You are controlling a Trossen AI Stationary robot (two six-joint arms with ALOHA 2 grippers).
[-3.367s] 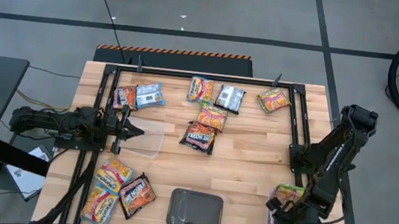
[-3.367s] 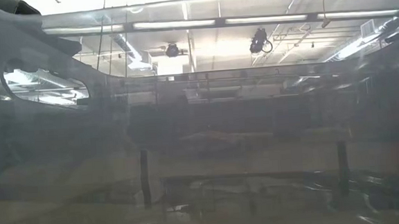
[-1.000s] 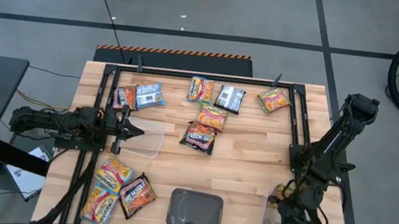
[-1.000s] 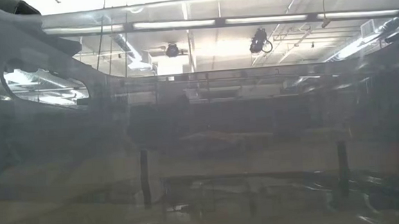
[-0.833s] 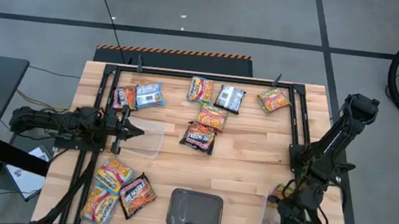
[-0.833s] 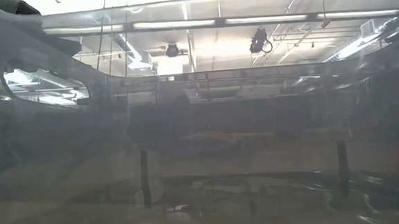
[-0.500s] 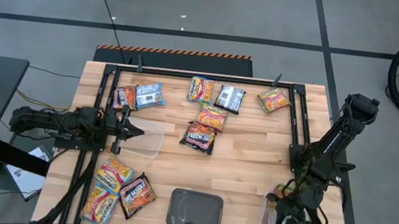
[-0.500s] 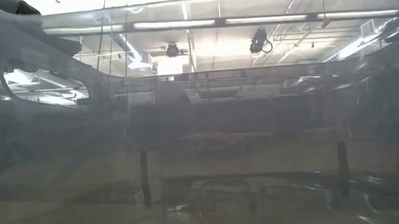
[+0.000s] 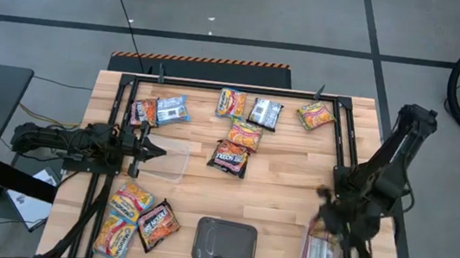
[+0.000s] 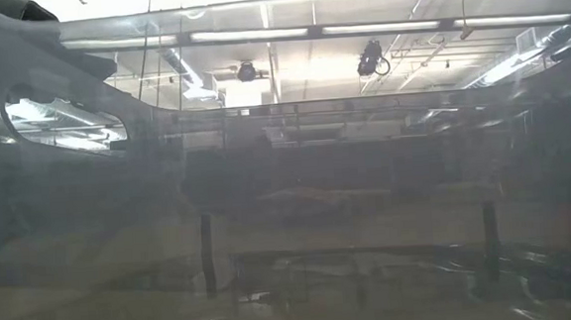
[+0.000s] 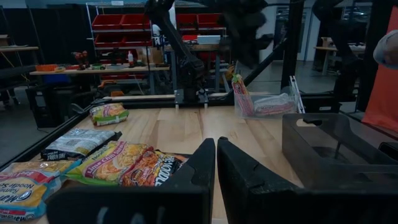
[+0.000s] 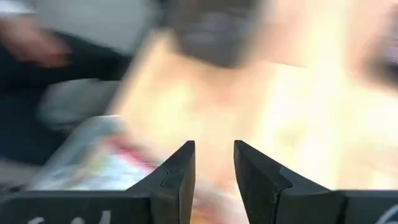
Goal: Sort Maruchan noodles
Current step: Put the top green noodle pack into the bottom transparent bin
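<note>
The right gripper [image 9: 331, 212], now parted and empty, has lifted from the clear tub [image 9: 320, 257] at the counter's [image 9: 283, 196] near right corner, leaving its yellow-green packet [image 9: 317, 254] sorted inside.

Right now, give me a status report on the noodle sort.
Right gripper open, empty, above clear tub holding a packet. Left gripper shut, idle. Loose packets remain. Nothing blocking.
</note>
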